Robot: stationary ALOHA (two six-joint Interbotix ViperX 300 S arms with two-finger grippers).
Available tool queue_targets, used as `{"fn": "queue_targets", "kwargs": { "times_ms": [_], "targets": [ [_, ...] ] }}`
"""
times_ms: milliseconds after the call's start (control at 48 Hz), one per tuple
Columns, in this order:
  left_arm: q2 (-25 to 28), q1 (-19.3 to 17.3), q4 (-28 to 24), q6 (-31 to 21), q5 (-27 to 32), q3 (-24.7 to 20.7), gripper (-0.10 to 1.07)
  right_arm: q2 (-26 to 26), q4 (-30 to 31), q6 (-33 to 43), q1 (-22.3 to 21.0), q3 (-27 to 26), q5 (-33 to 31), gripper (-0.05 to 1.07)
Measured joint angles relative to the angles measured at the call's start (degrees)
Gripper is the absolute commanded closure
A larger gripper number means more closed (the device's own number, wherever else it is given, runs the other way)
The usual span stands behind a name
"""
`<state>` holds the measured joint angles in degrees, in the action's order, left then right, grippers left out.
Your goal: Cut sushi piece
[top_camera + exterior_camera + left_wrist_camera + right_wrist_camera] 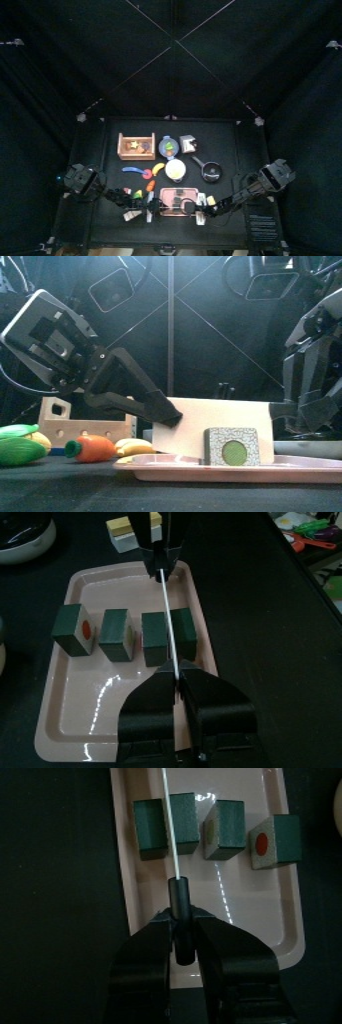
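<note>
The sushi pieces (140, 629) sit in a row on the pink tray (94, 707) near the counter front. Both grippers, left (178, 687) and right (179, 933), clamp one thin knife (163, 622) between two of them. The pieces look light, likely to slide; press straight down.

pink tray (83, 682), green sushi pieces (118, 634)

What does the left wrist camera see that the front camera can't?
Unlike the front view, the left wrist view shows four sushi pieces in a row. The front view shows the toy vegetables and wooden box. Both show the pink tray and the knife held by the left end effector.
</note>
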<state>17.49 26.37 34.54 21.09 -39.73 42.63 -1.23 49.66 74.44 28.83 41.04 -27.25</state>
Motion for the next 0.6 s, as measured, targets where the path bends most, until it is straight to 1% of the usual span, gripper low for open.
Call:
{"fn": "queue_targets", "kwargs": {
  "times_ms": [250, 604],
  "targets": [
    [1.3, 0.0, 0.2, 0.0, 0.1, 0.0, 0.61, -0.4, 0.1, 0.0, -0.4, 0.0, 0.5, 0.53],
    [1.3, 0.1, 0.2, -0.1, 1.1, -0.4, 0.61, -1.2, -1.8, -0.3, -0.4, -0.2, 1.6, 0.53]
  ]
}}
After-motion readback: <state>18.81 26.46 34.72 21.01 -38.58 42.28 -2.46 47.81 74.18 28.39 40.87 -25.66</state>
